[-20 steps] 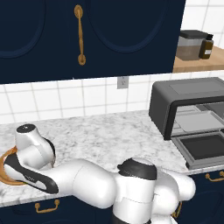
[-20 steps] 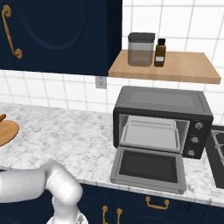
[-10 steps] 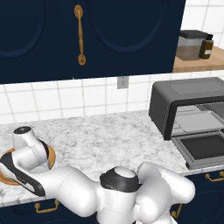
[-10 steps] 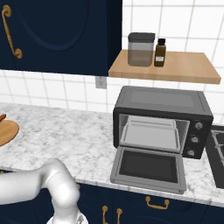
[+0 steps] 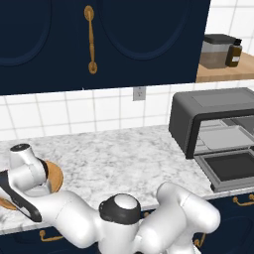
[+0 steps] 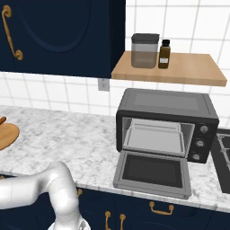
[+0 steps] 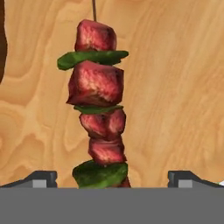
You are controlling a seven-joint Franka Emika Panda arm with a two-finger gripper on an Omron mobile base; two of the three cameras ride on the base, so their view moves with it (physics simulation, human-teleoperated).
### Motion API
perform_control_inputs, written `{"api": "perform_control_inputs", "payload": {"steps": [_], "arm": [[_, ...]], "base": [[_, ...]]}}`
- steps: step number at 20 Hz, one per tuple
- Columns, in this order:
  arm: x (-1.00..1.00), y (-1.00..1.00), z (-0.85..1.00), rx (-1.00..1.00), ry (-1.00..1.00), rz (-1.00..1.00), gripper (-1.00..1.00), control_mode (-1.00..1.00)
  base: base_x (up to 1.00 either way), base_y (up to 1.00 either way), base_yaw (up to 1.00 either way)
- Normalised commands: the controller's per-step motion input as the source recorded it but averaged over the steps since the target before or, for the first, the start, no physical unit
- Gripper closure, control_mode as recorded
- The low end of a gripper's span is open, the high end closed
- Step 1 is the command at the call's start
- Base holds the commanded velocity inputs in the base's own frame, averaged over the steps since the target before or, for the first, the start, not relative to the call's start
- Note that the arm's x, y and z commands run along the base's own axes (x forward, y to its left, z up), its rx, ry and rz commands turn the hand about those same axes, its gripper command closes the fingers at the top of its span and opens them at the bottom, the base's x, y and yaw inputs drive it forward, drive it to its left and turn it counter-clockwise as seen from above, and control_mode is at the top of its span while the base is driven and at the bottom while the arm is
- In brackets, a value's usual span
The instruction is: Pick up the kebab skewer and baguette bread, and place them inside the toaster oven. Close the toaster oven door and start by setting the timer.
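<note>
The kebab skewer (image 7: 98,109) lies on the wooden plate (image 7: 175,87), between the two tips of the claw (image 7: 111,178), whose jaws stand wide with nothing held. The skewer looks light and stiff along its stick, though the meat and green pieces are soft and may slip; a hold across a middle chunk seems safest. Since a second ago the arm has swung further over the plate (image 5: 53,176), which sits far left of the toaster oven (image 6: 164,121), door (image 6: 152,173) hanging open. The baguette is probably hidden behind the arm.

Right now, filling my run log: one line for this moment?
gripper: open | over: kebab skewer | on: wooden plate | toaster oven door: open
</note>
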Motion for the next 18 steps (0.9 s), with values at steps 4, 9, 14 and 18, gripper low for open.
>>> {"api": "perform_control_inputs", "payload": {"steps": [4,9,14,18], "arm": [[0.11,0.05,-0.24,0.00,0.04,0.00,-1.00,-1.00],[-0.25,0.03,-0.30,0.00,0.07,-0.05,1.00,-1.00],[-0.42,-0.04,-0.09,0.00,0.01,-0.07,1.00,-1.00],[-0.41,-0.32,0.28,0.01,0.00,-0.02,1.00,-1.00]], "base": [[0.00,0.00,0.00],[0.00,0.00,0.00],[0.00,0.00,0.00],[0.00,0.00,0.00]]}}
